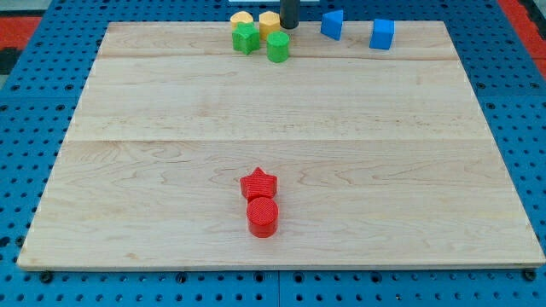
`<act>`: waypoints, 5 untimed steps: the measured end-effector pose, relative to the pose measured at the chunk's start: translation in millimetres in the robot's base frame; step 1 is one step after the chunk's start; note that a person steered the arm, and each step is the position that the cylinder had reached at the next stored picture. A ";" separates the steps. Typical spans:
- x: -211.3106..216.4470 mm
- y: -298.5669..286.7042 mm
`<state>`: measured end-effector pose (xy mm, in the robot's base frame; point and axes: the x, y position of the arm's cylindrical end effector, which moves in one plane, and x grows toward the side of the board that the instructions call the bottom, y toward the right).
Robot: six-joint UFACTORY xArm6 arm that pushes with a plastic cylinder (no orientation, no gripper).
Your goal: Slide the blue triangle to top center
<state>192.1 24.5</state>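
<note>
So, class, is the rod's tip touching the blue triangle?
No: my tip sits beside the yellow blocks at the view's top, with bare board between it and the blue triangle to its right.

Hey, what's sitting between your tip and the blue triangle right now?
Nothing. In the camera view, only bare board separates my tip from the blue triangle, which sits just to the tip's right at the view's top.

only a short, straight, dark rod shows, ending at my tip (pixel 289 27).
</note>
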 end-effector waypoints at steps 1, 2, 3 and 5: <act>2.1 29.5; 1.7 92.5; 27.9 97.6; 136.0 161.7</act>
<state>328.1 186.2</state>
